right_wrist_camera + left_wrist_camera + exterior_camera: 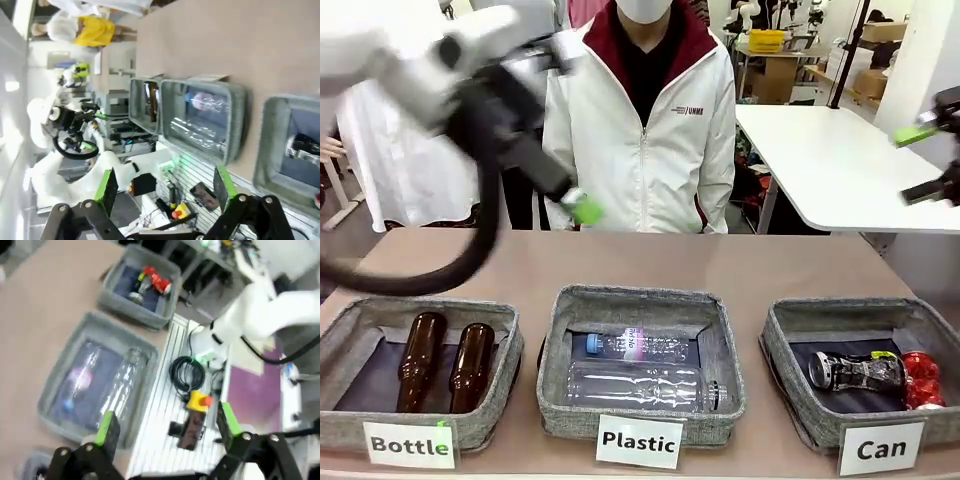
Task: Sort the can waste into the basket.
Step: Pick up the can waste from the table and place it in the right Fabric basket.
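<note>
Both cans lie in the grey "Can" basket (840, 312) at the front right: the dark printed can (850, 372) on its side, the crushed red can (922, 380) beside it at the basket's right wall. My left gripper (578, 205) hangs blurred, high over the table's far middle, in front of the person. In the left wrist view my left gripper (167, 427) is open and empty, with the basket (112, 302) and red can (160, 282) far below. My right gripper (925, 160) is raised at the right edge, and the right wrist view shows it (166, 186) open and empty above the basket (265, 150).
A "Plastic" bin (640, 300) holding clear bottles stands in the front middle. A "Bottle" bin (420, 310) with two brown bottles stands at the front left. A person in a white jacket (640, 130) stands at the far side. The brown table (720, 265) stretches behind the bins.
</note>
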Robot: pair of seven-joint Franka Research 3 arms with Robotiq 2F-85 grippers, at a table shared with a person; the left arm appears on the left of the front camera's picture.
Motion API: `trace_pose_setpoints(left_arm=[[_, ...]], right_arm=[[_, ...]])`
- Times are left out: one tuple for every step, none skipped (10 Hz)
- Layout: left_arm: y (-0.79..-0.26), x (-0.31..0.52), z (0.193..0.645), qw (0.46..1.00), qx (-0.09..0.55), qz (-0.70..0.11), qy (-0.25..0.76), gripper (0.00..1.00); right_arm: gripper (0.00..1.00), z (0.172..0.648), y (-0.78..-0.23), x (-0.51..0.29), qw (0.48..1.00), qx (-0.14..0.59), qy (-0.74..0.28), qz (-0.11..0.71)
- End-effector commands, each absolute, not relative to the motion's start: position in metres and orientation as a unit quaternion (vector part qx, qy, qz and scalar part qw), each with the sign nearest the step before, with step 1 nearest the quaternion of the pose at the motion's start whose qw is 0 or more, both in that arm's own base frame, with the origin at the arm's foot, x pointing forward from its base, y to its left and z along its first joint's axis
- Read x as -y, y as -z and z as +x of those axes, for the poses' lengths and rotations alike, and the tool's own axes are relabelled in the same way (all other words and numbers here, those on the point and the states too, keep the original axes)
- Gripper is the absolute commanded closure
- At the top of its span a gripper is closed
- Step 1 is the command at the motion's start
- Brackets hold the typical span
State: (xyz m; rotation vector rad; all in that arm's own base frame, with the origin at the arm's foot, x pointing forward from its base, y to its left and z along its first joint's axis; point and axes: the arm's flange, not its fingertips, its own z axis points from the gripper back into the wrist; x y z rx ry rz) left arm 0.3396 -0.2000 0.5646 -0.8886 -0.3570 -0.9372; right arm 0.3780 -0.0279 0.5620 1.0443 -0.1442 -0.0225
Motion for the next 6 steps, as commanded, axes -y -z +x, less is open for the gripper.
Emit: trace_pose_setpoints(left_arm=[[-0.566, 0.141, 0.335, 0.824, 0.163, -0.503, 0.203, 0.0], [-0.559, 0.11, 0.345, 0.82, 0.145, -0.544, 0.101, 0.0], [-0.546, 0.073, 0.357, 0.785, 0.174, -0.595, 0.016, 0.0], [-0.524, 0.047, 0.37, 0.734, 0.198, -0.648, -0.046, 0.0], [-0.491, 0.027, 0.381, 0.699, 0.179, -0.683, -0.115, 0.0], [-0.456, 0.012, 0.386, 0.677, 0.151, -0.694, -0.192, 0.0]], right_arm=[[0.0, 0.386, -0.542, 0.008, 0.854, 0.043, 0.008, 0.519], [0.0, 0.387, -0.529, 0.004, 0.834, 0.005, -0.006, 0.552], [0.0, 0.387, -0.518, 0.008, 0.812, -0.055, -0.051, 0.579], [0.0, 0.392, -0.513, 0.015, 0.793, -0.071, -0.064, 0.602], [0.0, 0.389, -0.512, 0.021, 0.772, -0.091, -0.087, 0.623], [0.0, 0.385, -0.513, 0.025, 0.769, -0.092, -0.11, 0.623]])
